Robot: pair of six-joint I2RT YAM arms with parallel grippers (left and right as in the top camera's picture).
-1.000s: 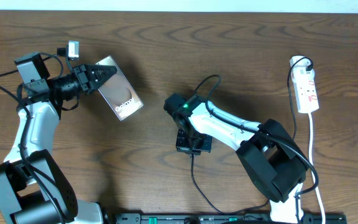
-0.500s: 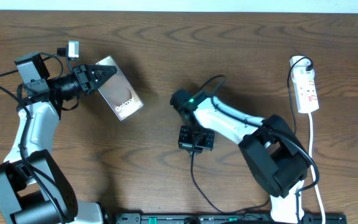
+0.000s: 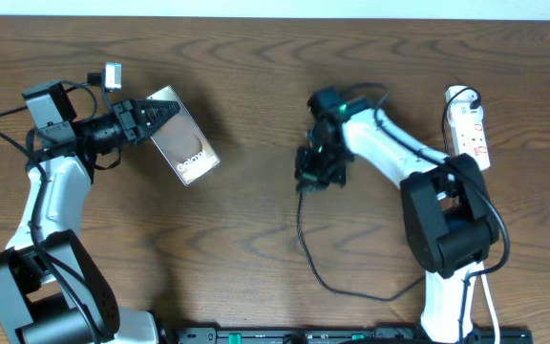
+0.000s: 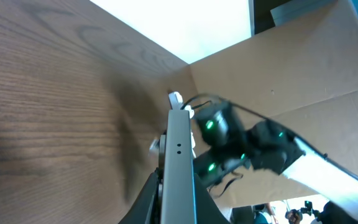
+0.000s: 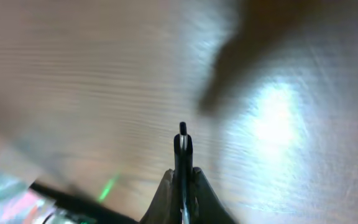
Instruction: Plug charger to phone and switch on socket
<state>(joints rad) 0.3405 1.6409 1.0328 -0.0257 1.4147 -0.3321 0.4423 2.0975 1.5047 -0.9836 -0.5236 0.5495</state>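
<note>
The phone (image 3: 191, 151), a glossy silvery slab with white lettering, hangs tilted above the table at the left, and my left gripper (image 3: 168, 111) is shut on its upper end. In the left wrist view the phone (image 4: 179, 149) shows edge-on between my gripper's (image 4: 179, 190) jaws. My right gripper (image 3: 311, 172) is at centre-right, shut on the charger's plug tip (image 5: 183, 140), which sticks out past the fingers (image 5: 199, 186). The charger's thin black cable (image 3: 304, 239) trails down toward the front edge. The white socket (image 3: 473, 134) lies at the far right, apart from both grippers.
The socket's white cord (image 3: 480, 220) runs down the right side beside my right arm's base. A small white camera is mounted on my left wrist. A black rail (image 3: 332, 334) lines the front edge. A cardboard wall (image 4: 291, 68) stands beyond the table.
My right arm has swung up and to the right from the table's middle, carrying the plug and dragging the cable along. The left arm and phone have stayed still.
</note>
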